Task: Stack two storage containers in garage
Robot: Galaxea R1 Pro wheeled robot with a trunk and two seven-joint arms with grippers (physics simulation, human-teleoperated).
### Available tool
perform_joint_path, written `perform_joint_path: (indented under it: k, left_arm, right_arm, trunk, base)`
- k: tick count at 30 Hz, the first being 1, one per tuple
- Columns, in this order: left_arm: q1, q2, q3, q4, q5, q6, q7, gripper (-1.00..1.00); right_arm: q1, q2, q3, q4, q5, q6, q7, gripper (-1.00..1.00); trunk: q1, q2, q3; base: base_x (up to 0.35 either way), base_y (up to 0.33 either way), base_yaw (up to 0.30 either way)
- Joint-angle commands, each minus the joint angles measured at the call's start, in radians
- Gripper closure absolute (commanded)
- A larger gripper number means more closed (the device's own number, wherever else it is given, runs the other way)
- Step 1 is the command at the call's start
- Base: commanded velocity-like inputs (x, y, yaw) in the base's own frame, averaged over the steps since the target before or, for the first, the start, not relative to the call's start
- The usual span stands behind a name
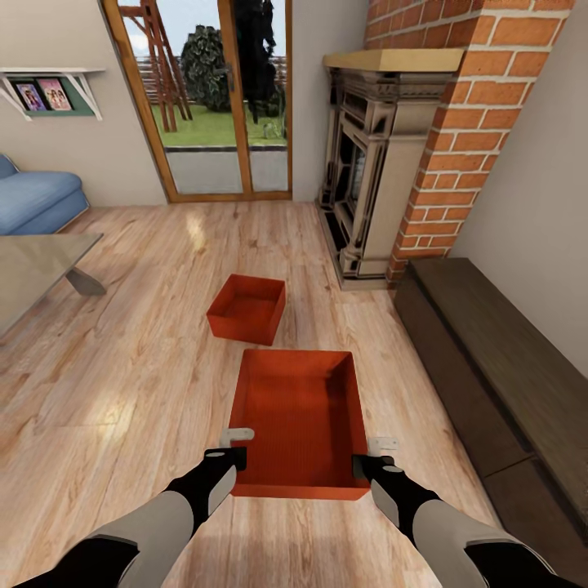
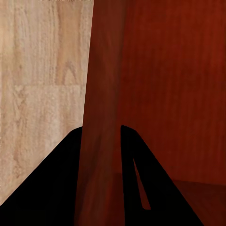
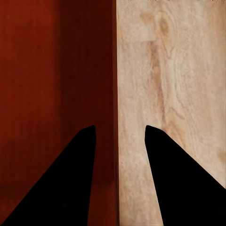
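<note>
Two orange-red storage containers are in the living room on the light wood planks [image 1: 139, 351]. The farther container [image 1: 247, 309] sits on the planks by itself. The nearer, larger-looking container [image 1: 298, 420] lies between my arms. My left gripper [image 1: 235, 445] is at its near left wall; in the left wrist view the gripper [image 2: 101, 128] is open astride that wall of the container [image 2: 174, 84]. My right gripper [image 1: 374, 457] is at the near right wall; the right wrist view shows the gripper [image 3: 120, 126] open astride the container's [image 3: 42, 70] wall, its outer finger [image 3: 174, 179] clear of it.
A brick fireplace [image 1: 367, 163] with a stone surround stands ahead on the right, and a long dark wooden bench [image 1: 498, 359] runs along the right wall. A glass-topped table [image 1: 41, 261] and a blue sofa [image 1: 37, 200] are at the left. Glass doors [image 1: 216, 98] are straight ahead.
</note>
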Motion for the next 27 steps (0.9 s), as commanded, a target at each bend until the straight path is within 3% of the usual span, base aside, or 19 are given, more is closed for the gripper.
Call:
perform_joint_path:
  k: [1, 27]
  left_arm:
    - [0.000, 0.002, -0.002, -0.005, -0.019, 0.007, 0.021, 1.00]
    - [0.000, 0.002, -0.002, -0.005, -0.019, 0.007, 0.021, 1.00]
  right_arm:
    - [0.000, 0.000, 0.008, 0.002, -0.019, 0.001, 0.003, 1.00]
    - [0.000, 0.002, 0.008, 0.002, -0.019, -0.007, 0.004, 1.00]
  trunk:
    - [-0.004, 0.007, 0.003]
    - [-0.104, 0.189, 0.084]
  base:
    - [0.000, 0.000, 0.000]
    - [0.000, 0.000, 0.000]
